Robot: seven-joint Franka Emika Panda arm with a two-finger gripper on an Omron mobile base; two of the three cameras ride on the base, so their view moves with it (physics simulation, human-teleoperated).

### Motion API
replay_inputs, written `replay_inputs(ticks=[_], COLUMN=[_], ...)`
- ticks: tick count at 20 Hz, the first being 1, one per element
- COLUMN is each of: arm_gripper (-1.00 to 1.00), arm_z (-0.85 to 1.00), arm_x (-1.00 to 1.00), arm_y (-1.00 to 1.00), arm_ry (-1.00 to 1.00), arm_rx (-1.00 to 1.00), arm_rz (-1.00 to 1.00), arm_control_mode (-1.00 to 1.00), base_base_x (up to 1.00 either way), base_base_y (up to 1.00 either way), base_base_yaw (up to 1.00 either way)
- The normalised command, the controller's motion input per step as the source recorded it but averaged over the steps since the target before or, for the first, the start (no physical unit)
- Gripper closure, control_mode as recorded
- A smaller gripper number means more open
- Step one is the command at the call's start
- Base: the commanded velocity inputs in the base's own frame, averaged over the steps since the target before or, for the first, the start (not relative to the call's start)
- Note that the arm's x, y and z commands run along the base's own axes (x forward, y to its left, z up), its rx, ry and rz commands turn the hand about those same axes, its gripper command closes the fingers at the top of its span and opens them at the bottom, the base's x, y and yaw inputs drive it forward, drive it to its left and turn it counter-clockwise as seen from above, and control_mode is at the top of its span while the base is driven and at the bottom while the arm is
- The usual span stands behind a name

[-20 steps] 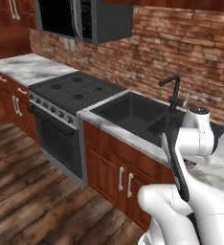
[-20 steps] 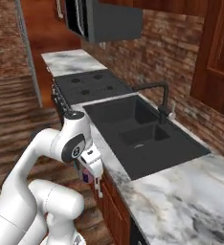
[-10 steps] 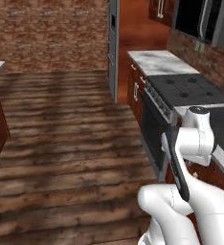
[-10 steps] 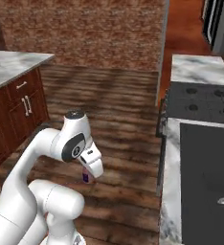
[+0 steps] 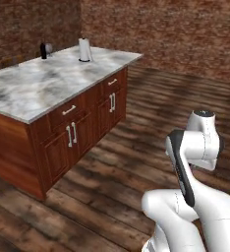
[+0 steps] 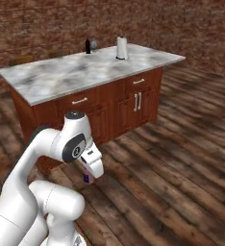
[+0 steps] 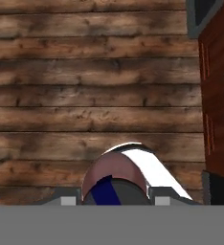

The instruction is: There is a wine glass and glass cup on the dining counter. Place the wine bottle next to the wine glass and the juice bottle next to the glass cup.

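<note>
Juice bottle, small and pinkish-purple with a blue label (image 7: 115,181), is pinched between the jaws of the two-finger gripper (image 6: 89,178); in the hand view its rounded body is seen between the dark finger tips (image 7: 67,196), over brown plank flooring (image 7: 85,95). In the right base view the gripper hangs low under the white arm's wrist, the bottle's end (image 6: 88,178) showing just below it, above the floor. Well ahead of the gripper stands the dining counter, a white-grey marbled island top on a reddish wood cabinet base (image 6: 61,77). At its far edge a tall dark wine bottle (image 6: 88,46) is seen just beside a grey translucent wine glass (image 6: 93,45); a white upright paper-towel roll (image 6: 121,48) stands near them.
</note>
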Motion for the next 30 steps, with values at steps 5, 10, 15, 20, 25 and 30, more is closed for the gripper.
replay_inputs(ticks=[5,10,15,20,25,30], arm_gripper=[1.0,1.0,1.0,1.0,1.0,1.0], arm_z=[0.0,0.0,0.0,0.0,0.0,0.0], arm_x=[0.0,0.0,0.0,0.0,0.0,0.0], arm_y=[0.0,0.0,0.0,0.0,0.0,0.0], arm_ry=[0.0,0.0,0.0,0.0,0.0,0.0], arm_rx=[0.0,0.0,0.0,0.0,0.0,0.0], arm_rz=[0.0,0.0,0.0,0.0,0.0,0.0], arm_control_mode=[1.0,1.0,1.0,1.0,1.0,1.0], base_base_x=[-0.11,0.07,0.34,0.43,0.44,0.43], base_base_y=[0.15,0.39,0.68,0.76,0.77,0.79], base_base_yaw=[0.4,0.21,-0.01,-0.07,-0.09,-0.09])
